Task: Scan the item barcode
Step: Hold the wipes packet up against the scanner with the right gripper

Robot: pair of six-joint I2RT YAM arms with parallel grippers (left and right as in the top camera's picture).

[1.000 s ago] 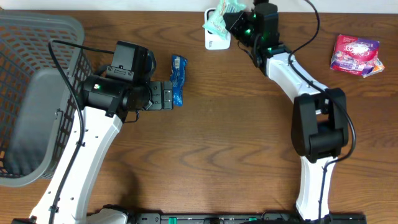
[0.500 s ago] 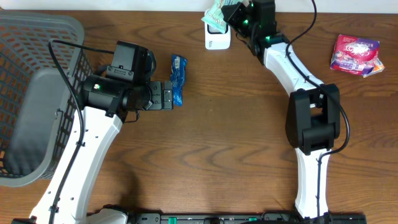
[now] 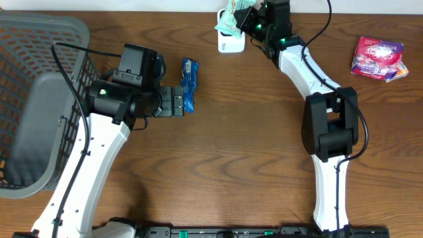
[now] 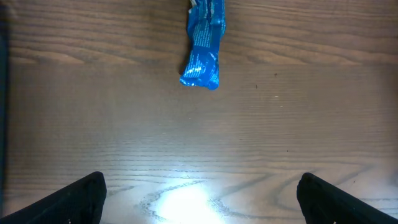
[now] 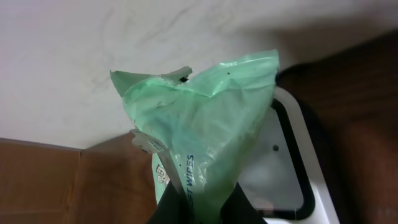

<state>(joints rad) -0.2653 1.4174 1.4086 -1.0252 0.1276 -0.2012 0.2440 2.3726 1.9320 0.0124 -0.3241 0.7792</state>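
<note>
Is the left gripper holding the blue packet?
No, the left gripper stands open, and the blue packet lies on the table ahead of its fingers, apart from them.

The green wipes pack (image 5: pixel 205 118) is a crinkled, pale mint plastic pouch with blue "WIPES" lettering running along it. It stands upright in the middle of the right wrist view, its lower end pinched in the right gripper (image 5: pixel 205 208). Overhead, it sits at the top edge, right of centre, overlapping the upper end of the white scanner (image 3: pixel 231 42). The scanner's dark-rimmed window shows behind the pack at lower right.
</note>
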